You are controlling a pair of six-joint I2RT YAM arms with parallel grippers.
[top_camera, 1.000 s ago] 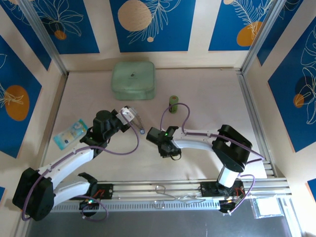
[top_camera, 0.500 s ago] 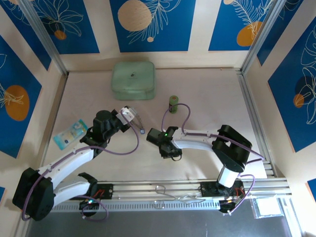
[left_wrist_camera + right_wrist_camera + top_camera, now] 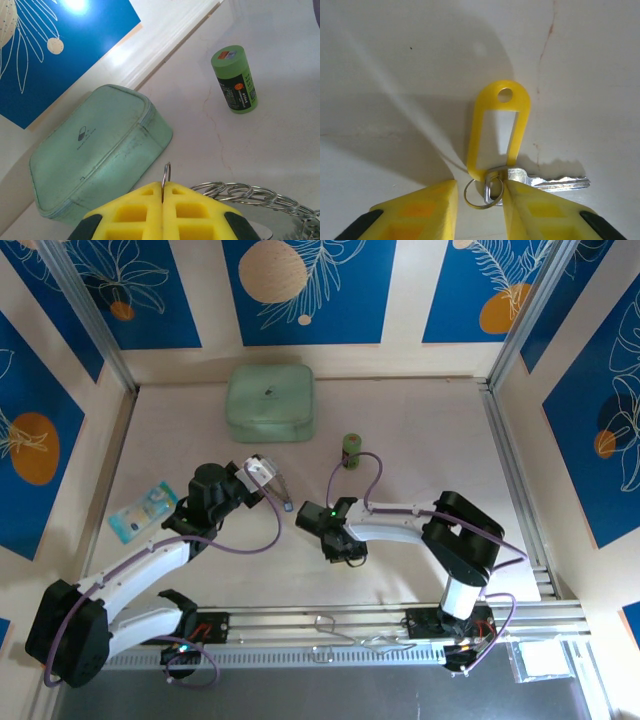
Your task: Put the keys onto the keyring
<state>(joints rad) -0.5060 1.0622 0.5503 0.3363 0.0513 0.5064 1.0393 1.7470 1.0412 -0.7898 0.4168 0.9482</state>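
Meanwhile: ring pinched, key straddled

The left gripper [image 3: 162, 189] was closed on the keyring [image 3: 250, 192], its thin wire pinched between the 2 yellow pads, near a mint-green case [image 3: 95, 150]. The right gripper [image 3: 480, 192] stood open, its jaws straddling 1 key [image 3: 555, 183] with a yellow tag [image 3: 497, 130], flat on the table [image 3: 395, 75].

Pale table [image 3: 420, 430] — faint hairline cracks, evenly lit. Walls [image 3: 305, 290] around it: blue panels with white leaf and orange-circle prints, cream strips between. Aluminium rail [image 3: 270, 618] along near edge.

Overhead camera looks down on the whole table [image 3: 430, 430]; the right wrist camera views its surface closely, the left looks across it.
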